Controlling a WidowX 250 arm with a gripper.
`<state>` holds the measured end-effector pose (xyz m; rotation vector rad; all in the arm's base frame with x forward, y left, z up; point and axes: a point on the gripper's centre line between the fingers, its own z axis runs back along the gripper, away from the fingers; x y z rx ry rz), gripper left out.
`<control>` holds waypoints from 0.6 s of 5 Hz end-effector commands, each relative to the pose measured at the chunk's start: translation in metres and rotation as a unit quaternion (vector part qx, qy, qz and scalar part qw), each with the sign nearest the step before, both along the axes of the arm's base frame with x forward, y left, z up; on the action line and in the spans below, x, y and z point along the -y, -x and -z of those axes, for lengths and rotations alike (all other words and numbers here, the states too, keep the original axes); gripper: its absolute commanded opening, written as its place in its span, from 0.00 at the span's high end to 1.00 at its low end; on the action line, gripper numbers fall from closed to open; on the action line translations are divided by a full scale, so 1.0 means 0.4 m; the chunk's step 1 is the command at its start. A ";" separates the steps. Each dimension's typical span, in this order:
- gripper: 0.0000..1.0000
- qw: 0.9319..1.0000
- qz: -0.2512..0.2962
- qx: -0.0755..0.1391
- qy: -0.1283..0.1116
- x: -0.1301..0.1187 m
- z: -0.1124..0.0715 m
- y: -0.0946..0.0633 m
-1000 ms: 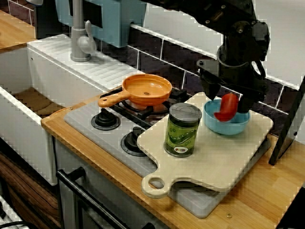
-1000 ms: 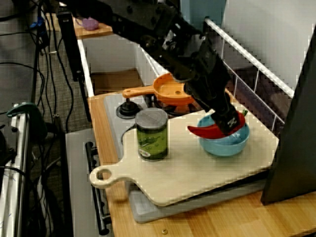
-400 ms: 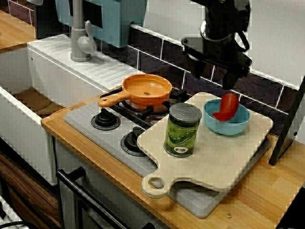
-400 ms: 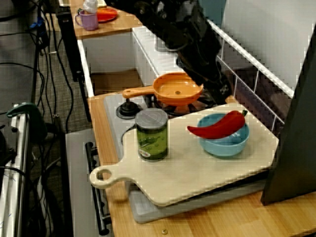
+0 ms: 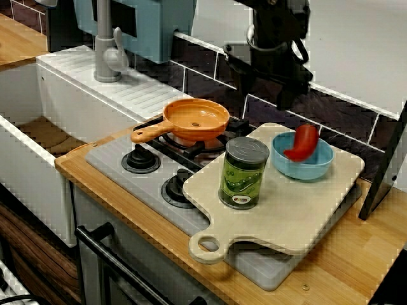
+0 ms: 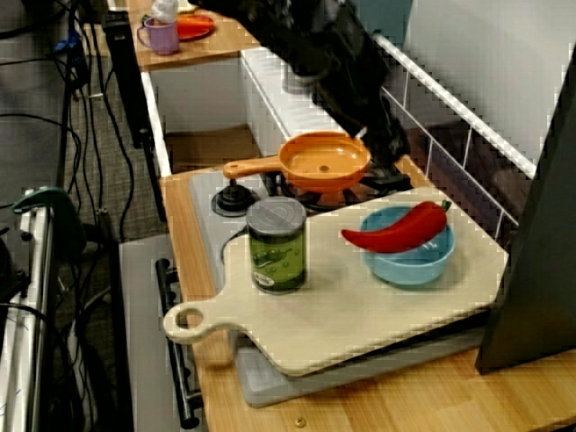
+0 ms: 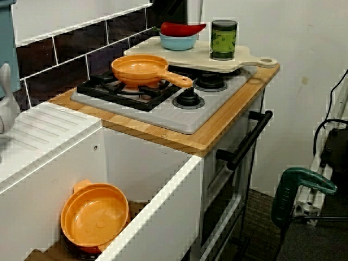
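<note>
A red chili pepper (image 5: 304, 141) lies across a light blue bowl (image 5: 305, 164) at the back of a pale cutting board (image 5: 286, 210). My black gripper (image 5: 262, 95) hangs open and empty above and to the left of the bowl, over the stove's back edge. In the view along the counter the gripper (image 6: 387, 148) is behind the orange pan (image 6: 322, 162), apart from the pepper (image 6: 396, 230) and the bowl (image 6: 410, 259). In the view from the sink side, pepper (image 7: 182, 27) and bowl (image 7: 178, 42) show, but of the gripper only the fingertips do, at the top edge.
A green can (image 5: 243, 173) stands upright on the board, left of the bowl. The orange pan (image 5: 196, 121) sits on the back burner of the grey stove (image 5: 127, 166). The tiled wall (image 5: 210, 73) is close behind. An orange bowl (image 7: 95, 216) lies in the sink.
One second ago the gripper was down around the pepper in the bowl. It has let go and risen up and to the left; the pepper stays lying in the bowl.
</note>
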<state>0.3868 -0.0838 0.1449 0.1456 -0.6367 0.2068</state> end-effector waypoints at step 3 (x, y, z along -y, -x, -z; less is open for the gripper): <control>0.00 0.996 0.075 -0.029 -0.050 -0.229 -0.128 0.020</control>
